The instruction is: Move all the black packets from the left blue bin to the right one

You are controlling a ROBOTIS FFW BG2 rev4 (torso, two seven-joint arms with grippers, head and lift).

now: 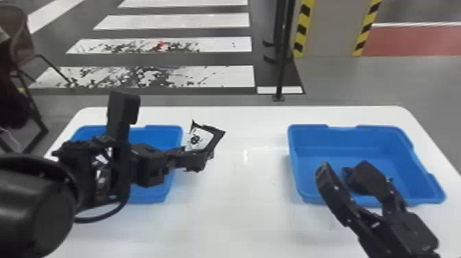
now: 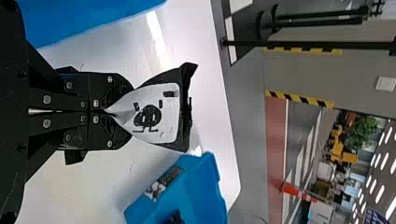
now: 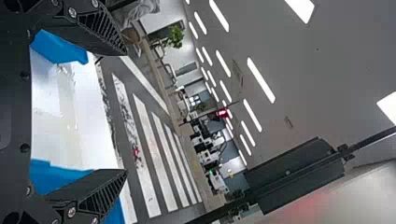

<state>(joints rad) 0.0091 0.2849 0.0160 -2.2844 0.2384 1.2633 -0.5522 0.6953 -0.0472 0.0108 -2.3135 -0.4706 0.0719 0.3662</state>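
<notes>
My left gripper (image 1: pixel 202 159) is over the table just right of the left blue bin (image 1: pixel 165 127), shut on a black packet (image 1: pixel 201 138) with a white label. In the left wrist view the left gripper (image 2: pixel 103 112) pinches one end of the black packet (image 2: pixel 152 116), and the rest sticks out beyond the fingers. The right gripper (image 1: pixel 343 171) stands open over the near left part of the right blue bin (image 1: pixel 346 127). In the right wrist view, the right gripper (image 3: pixel 126 112) has its two fingers wide apart with nothing between them. My left arm hides much of the left bin's inside.
Both bins stand on a white table (image 1: pixel 236 212), with a wide gap of tabletop between them. A black pole (image 1: pixel 282 51) rises from the floor behind the table. At the far left is a chair (image 1: pixel 20 68).
</notes>
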